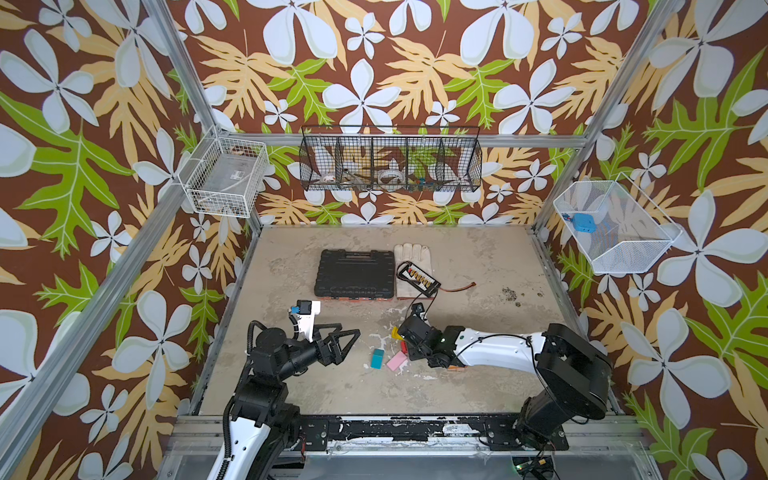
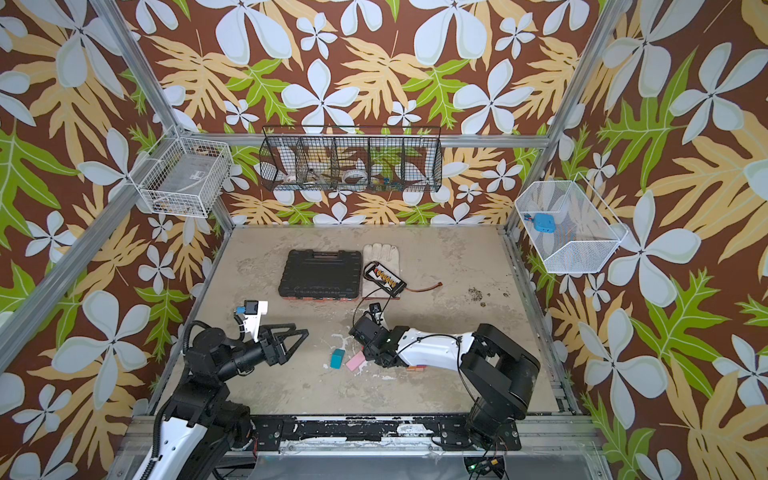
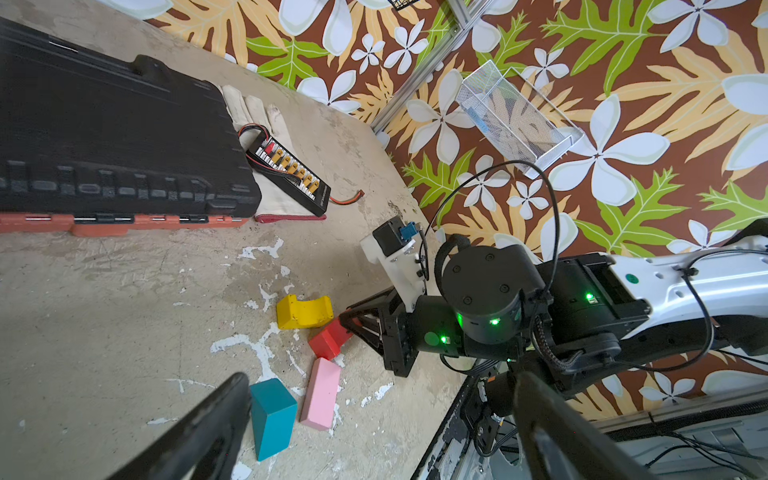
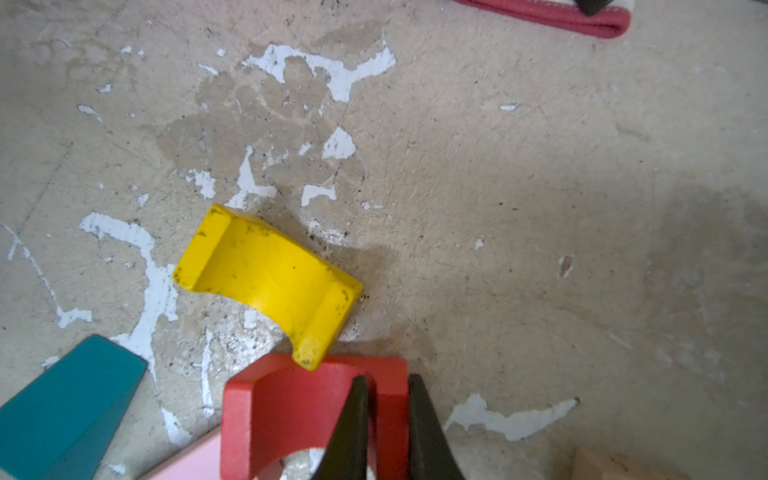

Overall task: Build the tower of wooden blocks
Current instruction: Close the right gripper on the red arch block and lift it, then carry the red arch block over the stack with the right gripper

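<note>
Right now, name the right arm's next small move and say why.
Probably a short, straight lift. The right tool seems to pinch one leg of the red arch, and the yellow arch sits against that arch's corner. Pulling sideways could drag the yellow one along, whereas rising straight up would likely free the red arch cleanly.

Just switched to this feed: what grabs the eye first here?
The right gripper is pinching one leg of the red arch, with the yellow arch right beside it. A teal block and a pink block lie loose nearby. The left gripper hangs wide open to their left.
</note>
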{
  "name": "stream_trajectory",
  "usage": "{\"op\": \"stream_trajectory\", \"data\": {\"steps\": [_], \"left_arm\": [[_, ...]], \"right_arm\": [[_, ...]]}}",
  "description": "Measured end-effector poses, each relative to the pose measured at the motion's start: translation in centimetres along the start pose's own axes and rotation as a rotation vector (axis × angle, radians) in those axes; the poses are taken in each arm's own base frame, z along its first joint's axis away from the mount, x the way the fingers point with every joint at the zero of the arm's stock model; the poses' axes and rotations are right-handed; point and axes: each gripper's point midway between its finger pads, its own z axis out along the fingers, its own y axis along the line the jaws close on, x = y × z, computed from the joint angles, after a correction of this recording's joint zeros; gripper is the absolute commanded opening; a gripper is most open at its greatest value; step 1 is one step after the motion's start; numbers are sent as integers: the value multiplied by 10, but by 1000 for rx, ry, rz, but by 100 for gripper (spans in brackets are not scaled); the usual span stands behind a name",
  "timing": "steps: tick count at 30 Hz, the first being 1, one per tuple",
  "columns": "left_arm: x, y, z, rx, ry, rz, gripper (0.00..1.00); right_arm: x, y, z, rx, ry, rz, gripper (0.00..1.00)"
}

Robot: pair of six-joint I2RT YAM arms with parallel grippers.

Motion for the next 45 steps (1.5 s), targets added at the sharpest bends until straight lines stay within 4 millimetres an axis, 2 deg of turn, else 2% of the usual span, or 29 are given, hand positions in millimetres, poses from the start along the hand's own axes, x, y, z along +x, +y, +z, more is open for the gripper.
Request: {"op": "stream_trajectory", "data": {"steps": [9, 13, 20, 24, 29, 34, 39, 45], "left_arm": [[0, -1, 0, 2, -1, 1, 100], [0, 0, 0, 1, 0, -1, 100], [0, -1, -1, 3, -3, 3, 100], [1, 1, 1, -2, 5, -5, 100], [0, 0, 0, 0, 0, -1, 100], [1, 1, 1, -2, 5, -6, 100], [0, 0, 0, 1, 0, -2, 100], [0, 0, 0, 2, -1, -2, 100]], "right_arm": [[1, -6, -12, -8, -5, 3, 9], [4, -11, -16, -8, -9, 4, 0], [2, -12, -22, -20, -22, 9, 0], [-4, -11, -32, -43, -47, 18, 0], [-12, -17, -55, -81, -96, 38, 0], [-17, -35, -83, -81, -150, 56, 0], [-8, -63, -102, -36, -177, 59, 0], [7, -91, -108, 15, -180, 73, 0]]}}
